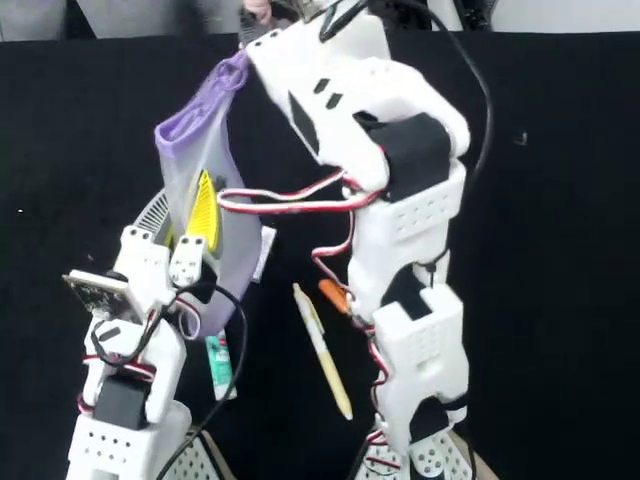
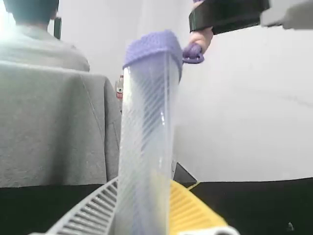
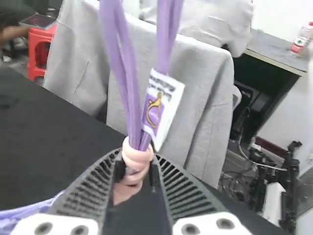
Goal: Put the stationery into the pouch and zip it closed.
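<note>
The left arm stands low under the pouch [image 1: 193, 150], its wrist turned upward. The left gripper [image 2: 144, 203] is clamped on the pouch's lower end, with a grey finger on one side and a yellow finger on the other.

The right arm rises tall beside the pouch and bends over its top. The right gripper [image 3: 136, 164] is closed on a pink pull [image 3: 133, 159] at the pouch's upper corner. Purple cords [image 3: 128, 73] and a white label [image 3: 159, 100] run from that pull.

The pouch hangs upright between the two grippers, clear-sided with a purple top edge, lifted off the black table [image 1: 560, 300].

Below the pouch on the table lie a pen [image 1: 322, 350], an orange item [image 1: 333, 294] just right of the pen's upper end, and a green item [image 1: 219, 365].
</note>
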Motion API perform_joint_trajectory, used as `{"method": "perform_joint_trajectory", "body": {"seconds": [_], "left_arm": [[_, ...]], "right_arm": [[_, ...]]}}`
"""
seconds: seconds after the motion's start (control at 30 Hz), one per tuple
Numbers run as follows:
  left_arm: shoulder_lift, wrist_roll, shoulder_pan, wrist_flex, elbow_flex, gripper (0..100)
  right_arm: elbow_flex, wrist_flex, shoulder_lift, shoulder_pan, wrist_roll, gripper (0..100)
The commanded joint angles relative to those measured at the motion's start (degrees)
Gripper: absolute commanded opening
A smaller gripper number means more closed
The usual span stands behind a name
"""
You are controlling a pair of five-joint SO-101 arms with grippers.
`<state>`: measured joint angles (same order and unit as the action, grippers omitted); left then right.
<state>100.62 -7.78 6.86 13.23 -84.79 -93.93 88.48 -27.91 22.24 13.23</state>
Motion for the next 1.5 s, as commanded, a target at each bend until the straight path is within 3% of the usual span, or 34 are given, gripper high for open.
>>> {"method": "perform_joint_trajectory", "body": {"seconds": [0.0, 0.47, 0.7, 1.0, 1.23, 1.3, 1.47], "left_arm": [[4.3, 0.4, -0.8, 2.9, 4.1, 3], [4.1, 0.4, -1.9, 3.0, 7.3, 3], [4.1, 0.0, -9.0, 3.2, 9.1, 3], [4.0, 0.0, -9.3, 2.8, 5.0, 3], [4.0, 0.6, -9.6, 2.3, 5.3, 3], [4.0, 0.6, -9.6, -2.5, 4.8, 3], [3.9, 10.7, -9.7, -10.3, 5.3, 3]], "right_arm": [[-1.6, -5.9, -1.0, -10.1, -0.4, 1.1], [-1.3, -27.8, -20.5, -22.0, -0.1, 1.1], [-1.7, -34.0, -26.2, -25.1, -0.1, 1.1], [-1.8, -17.3, -13.1, -18.5, 0.0, 2.2], [-1.7, -0.2, 1.6, -13.1, 0.0, 24.4], [-1.4, 4.4, 5.8, -11.7, 0.0, 25.7], [0.4, 13.0, 12.0, -10.1, -0.4, 25.8]]}}
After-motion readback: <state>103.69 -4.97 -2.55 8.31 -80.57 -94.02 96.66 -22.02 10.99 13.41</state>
